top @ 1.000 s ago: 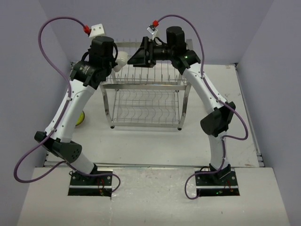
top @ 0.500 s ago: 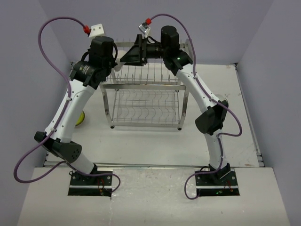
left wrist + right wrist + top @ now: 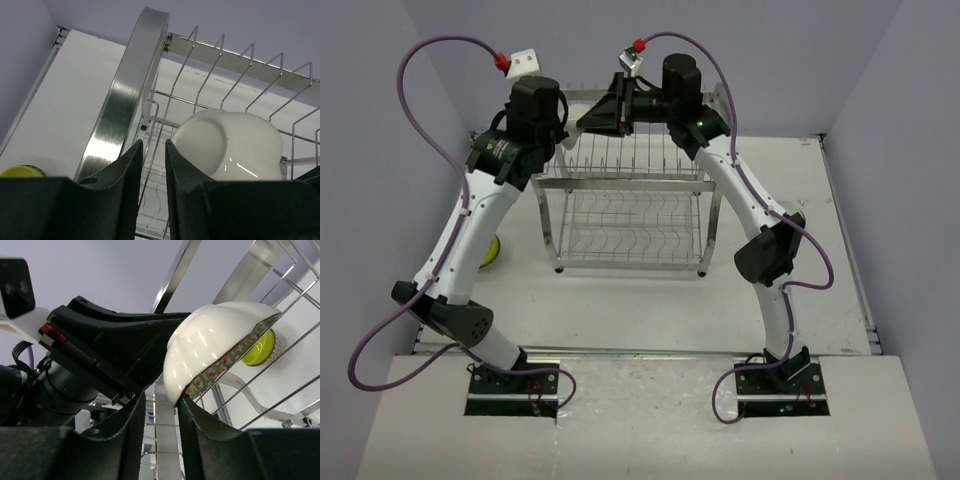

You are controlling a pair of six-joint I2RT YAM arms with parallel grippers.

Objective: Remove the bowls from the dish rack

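Near the table's left edge, a lime green bowl (image 3: 492, 250) lies on the table (image 3: 650, 300), apart from the dish rack (image 3: 620, 182), so I judge it as unloaded. The left gripper (image 3: 152, 150) is at the far left corner of the rack's upper tier, beside the brushed steel post (image 3: 127, 100). Its matte black fingers leave only a thin slit. Whether they pinch something, I cannot tell. Just to their right the white bowl (image 3: 230, 145) leans among the thin wire dividers, with its foot ring toward the camera. It is glazed, smooth and very glossy. In the right wrist view a speckled reddish-grey band runs along its rim. The right gripper (image 3: 161, 405) has its mouth right at that rim. Its jaws are narrow, but I cannot confirm a real grasp.

The step, in my judgement, is to take this bowl out. The glaze is slippery and the wall is curved, so the pads should bite well over the rim, one inside and one outside. The lift should go straight up between the dividers, because a tilted rim can catch a wire or knock the post.
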